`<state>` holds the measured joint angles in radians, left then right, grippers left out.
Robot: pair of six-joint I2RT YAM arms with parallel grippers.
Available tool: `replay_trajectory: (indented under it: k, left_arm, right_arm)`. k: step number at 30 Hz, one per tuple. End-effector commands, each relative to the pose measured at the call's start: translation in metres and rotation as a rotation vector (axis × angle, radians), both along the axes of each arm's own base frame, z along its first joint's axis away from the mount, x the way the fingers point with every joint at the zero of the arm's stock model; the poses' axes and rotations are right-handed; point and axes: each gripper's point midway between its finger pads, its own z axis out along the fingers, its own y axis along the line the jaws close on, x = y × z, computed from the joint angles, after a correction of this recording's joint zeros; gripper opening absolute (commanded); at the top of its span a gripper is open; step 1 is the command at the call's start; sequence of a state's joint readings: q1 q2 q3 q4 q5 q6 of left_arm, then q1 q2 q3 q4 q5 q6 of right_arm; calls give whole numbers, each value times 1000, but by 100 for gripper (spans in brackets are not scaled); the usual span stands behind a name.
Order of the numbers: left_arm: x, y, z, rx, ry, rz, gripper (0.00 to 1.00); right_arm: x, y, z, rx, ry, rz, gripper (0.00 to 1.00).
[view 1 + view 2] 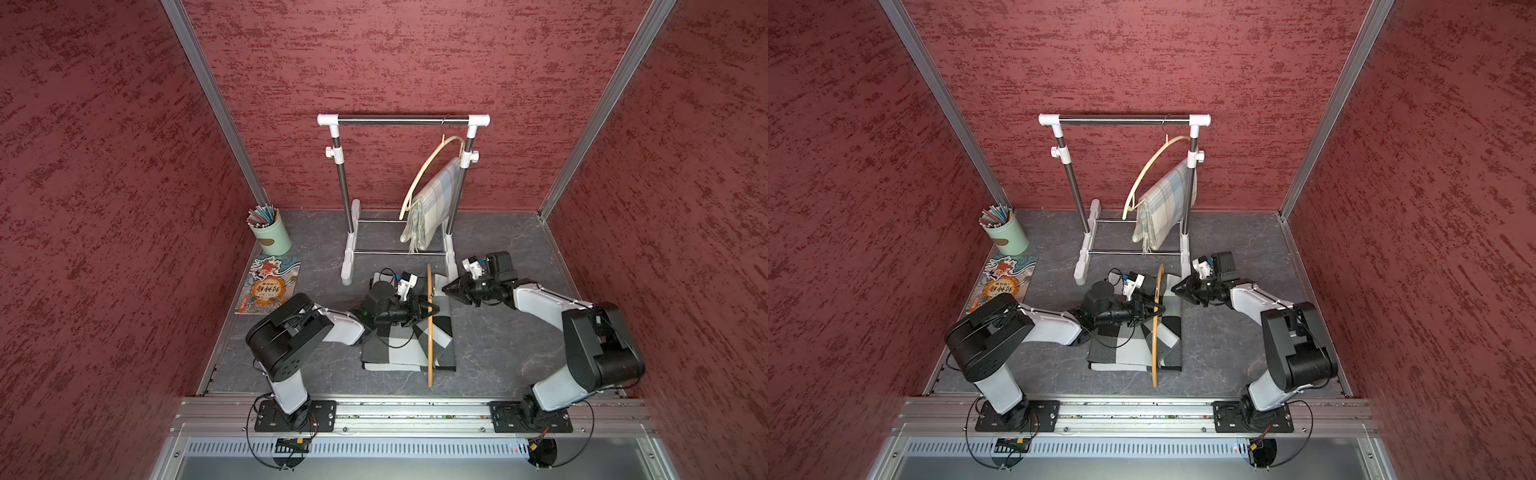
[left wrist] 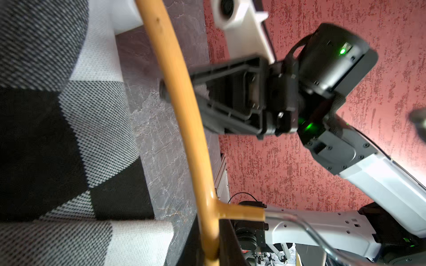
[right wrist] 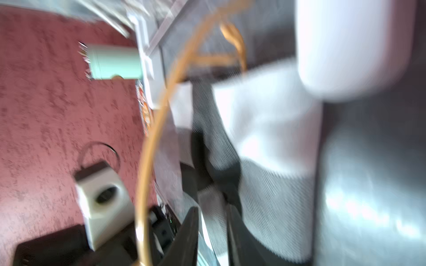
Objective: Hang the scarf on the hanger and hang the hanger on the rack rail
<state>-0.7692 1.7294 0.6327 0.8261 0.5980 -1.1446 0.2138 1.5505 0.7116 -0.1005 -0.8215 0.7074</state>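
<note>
A black, white and grey checked scarf (image 1: 386, 353) (image 1: 1121, 353) lies folded on the table in front of the rack. A wooden hanger (image 1: 429, 332) (image 1: 1155, 332) stands on edge over the scarf's right part. My left gripper (image 1: 432, 309) (image 1: 1158, 309) is shut on the hanger's middle, beside its neck (image 2: 242, 213). My right gripper (image 1: 445, 288) (image 1: 1175, 287) sits at the scarf's far right corner. In the blurred right wrist view its fingers (image 3: 191, 230) stand slightly apart, and the scarf (image 3: 265, 138) shows through the gap.
A white clothes rack (image 1: 403, 120) stands at the back; a pale hanger with a light plaid scarf (image 1: 432, 195) hangs from it. A green cup of pencils (image 1: 270, 232) and a picture book (image 1: 270, 286) are at the left. Red walls enclose three sides.
</note>
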Motion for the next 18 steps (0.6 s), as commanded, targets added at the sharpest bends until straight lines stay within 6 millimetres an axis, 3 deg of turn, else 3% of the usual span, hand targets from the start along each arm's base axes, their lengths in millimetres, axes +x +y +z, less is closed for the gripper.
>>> replay_trajectory:
  k: [1,8,18]
  left_arm:
    - [-4,4,-14,64,39,7,0]
    - [-7,0,-19,76,43,-5,0]
    - [-10,-3,-18,72,36,-7,0]
  right_arm:
    - [-41,0,-22,3,102,32,19]
    - [-79,6,-37,19,156,106,10]
    - [-107,65,-17,107,176,273,7]
